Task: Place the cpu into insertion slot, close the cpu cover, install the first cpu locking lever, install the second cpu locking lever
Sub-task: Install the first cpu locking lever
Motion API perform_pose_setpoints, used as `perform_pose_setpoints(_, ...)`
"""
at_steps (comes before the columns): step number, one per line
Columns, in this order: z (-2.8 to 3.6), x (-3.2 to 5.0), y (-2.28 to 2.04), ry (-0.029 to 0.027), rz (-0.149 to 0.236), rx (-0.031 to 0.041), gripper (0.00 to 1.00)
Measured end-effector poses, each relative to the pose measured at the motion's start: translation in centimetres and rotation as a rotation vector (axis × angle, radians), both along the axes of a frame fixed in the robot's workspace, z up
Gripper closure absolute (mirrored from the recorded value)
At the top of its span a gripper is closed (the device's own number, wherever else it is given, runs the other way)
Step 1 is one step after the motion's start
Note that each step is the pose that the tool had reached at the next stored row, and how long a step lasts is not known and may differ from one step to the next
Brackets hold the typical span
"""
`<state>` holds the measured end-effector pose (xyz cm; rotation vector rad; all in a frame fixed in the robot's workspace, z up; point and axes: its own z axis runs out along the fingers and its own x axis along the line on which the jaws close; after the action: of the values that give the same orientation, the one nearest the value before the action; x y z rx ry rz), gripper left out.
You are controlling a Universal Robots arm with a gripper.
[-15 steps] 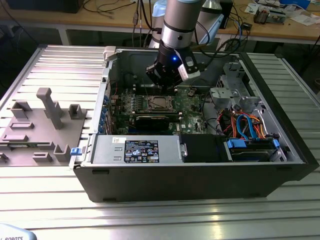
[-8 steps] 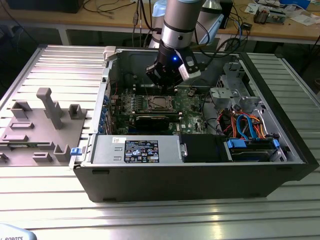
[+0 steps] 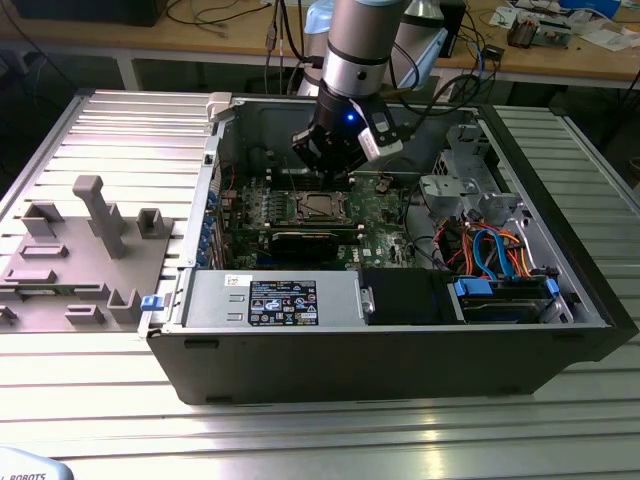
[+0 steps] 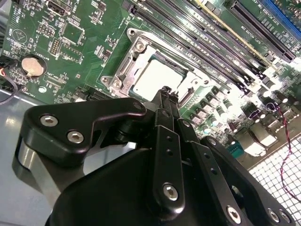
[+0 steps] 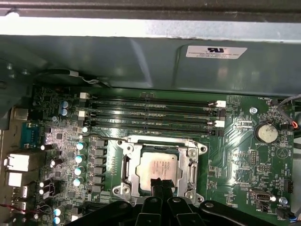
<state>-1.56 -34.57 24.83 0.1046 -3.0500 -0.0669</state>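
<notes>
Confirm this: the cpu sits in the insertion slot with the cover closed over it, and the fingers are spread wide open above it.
Not quite. In both wrist views the fingers are pressed together, not spread. The rest holds: the cpu sits in the insertion slot with the cpu cover closed over it.

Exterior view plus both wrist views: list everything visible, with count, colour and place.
cpu: one, silver-grey, seated in the insertion slot.
insertion slot: one, silver-rimmed, mid motherboard.
cpu cover: one, silver frame, lying around the cpu.
motherboard: one, green, on the case floor.
memory slots: four, black, between the socket and the case wall.
coin cell battery: one, silver, on the board's edge.
computer case: one, dark grey, open on the ribbed table.
fixture block: one, grey, at the exterior view's left.
cables: several, blue and orange, at the exterior view's right.
gripper: one, black, fingers together, tips at the cpu's edge.
</notes>
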Motion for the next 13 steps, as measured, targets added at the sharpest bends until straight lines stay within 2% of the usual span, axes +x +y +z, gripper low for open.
perform_pose_setpoints(4,0.00,-0.05,0.00,0.0000,0.014,0.0000,0.89)
perform_pose_setpoints(9,0.00,-0.75,0.01,-0.0007,0.013,0.0001,0.89)
perform_pose_setpoints(13,0.00,-0.75,0.00,-0.0007,0.011,0.0000,0.89)
